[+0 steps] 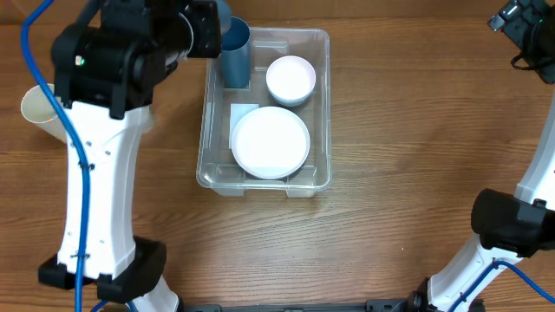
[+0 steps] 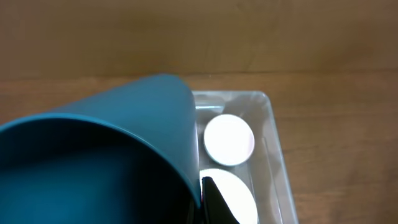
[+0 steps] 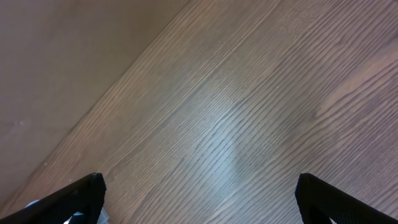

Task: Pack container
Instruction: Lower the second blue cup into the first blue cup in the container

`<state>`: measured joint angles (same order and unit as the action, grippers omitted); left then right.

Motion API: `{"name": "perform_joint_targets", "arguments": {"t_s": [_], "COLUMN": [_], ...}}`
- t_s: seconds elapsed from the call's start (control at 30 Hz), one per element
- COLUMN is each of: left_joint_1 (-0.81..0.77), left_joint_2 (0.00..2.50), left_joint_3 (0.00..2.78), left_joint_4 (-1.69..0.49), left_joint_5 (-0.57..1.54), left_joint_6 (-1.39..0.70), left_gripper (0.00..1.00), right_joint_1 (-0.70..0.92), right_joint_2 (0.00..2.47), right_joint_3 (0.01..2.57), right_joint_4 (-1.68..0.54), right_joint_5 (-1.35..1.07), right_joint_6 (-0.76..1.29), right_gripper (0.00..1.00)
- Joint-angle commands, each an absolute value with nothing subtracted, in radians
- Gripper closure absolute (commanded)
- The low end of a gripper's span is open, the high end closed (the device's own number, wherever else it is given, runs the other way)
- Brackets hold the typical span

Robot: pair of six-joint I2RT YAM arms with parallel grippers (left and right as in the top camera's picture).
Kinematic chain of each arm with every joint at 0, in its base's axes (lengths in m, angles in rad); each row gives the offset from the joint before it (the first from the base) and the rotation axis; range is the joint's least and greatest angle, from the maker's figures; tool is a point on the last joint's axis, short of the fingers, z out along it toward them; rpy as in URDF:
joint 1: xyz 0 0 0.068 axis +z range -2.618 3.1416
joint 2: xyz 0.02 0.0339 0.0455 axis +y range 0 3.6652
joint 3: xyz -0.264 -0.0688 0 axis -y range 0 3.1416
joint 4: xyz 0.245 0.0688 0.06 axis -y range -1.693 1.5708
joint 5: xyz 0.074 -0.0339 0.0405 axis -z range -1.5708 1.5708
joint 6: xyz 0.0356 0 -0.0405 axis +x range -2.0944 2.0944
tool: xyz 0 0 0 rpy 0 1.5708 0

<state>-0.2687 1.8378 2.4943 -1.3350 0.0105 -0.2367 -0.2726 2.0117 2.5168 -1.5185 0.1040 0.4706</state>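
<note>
Half filling the left wrist view with the blue cup (image 2: 106, 155), tilted, its open mouth turned toward the camera. Gripping that cup with the left gripper (image 1: 217, 36), clenched on its rim. Showing only one dark finger (image 2: 214, 202) in the wrist view, pressing against the outside of the cup wall, and hiding the other behind the cup.

Holding the cup high above the table, with another blue cup in the far left corner of the container (image 1: 328, 104), as seen from overhead.

Resting the container on the wooden table (image 1: 390, 156), a little left of centre, its long sides running away from the robot. Carrying inside it a small white bowl (image 1: 290, 80) in the far right corner, just beside the other blue cup. Carrying also a white plate (image 1: 270, 142) in the near half, partly covering a white label (image 1: 241, 113) on the base. Lying very near the bowl, with contact between the two impossible to tell.

Hanging the right gripper (image 3: 199, 208) released and empty, its fingertips (image 3: 74, 199) spread wide at the bottom corners of the right wrist view. Hovering over bare wood grain near the far right corner of the table, well apart from the container.

Partly hiding a cream paper cup (image 1: 35, 104) behind the left arm (image 1: 95, 173), at the table's left side, well apart from the container.
</note>
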Motion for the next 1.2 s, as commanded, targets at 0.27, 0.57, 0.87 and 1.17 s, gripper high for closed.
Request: {"name": "perform_joint_targets", "arguments": {"t_s": [0.27,0.57,0.87,1.17], "left_joint_1": [-0.286,-0.308,-0.310,-0.309], "left_joint_2": [1.988,2.040,2.114,2.122], "left_joint_3": [2.531,2.529,2.529,2.529], "left_joint_4": [-1.294,-1.240,-1.251,-1.225], "left_joint_5": [-0.056,-0.060,-0.059,-0.060], "left_joint_6": [-0.139,-0.125,-0.105,-0.100], "left_gripper": [0.96,0.96,0.96,0.96], "right_joint_1": [-0.271,-0.271,-0.271,-0.271], "right_joint_2": [2.007,2.007,2.007,2.007], "right_joint_3": [2.524,2.524,2.524,2.524], "right_joint_4": [-1.513,-1.514,-1.514,-1.514], "right_joint_5": [0.112,0.112,0.112,0.112], "right_joint_6": [0.475,0.475,0.475,0.475], "right_gripper": [0.00,0.00,0.00,0.00]}}
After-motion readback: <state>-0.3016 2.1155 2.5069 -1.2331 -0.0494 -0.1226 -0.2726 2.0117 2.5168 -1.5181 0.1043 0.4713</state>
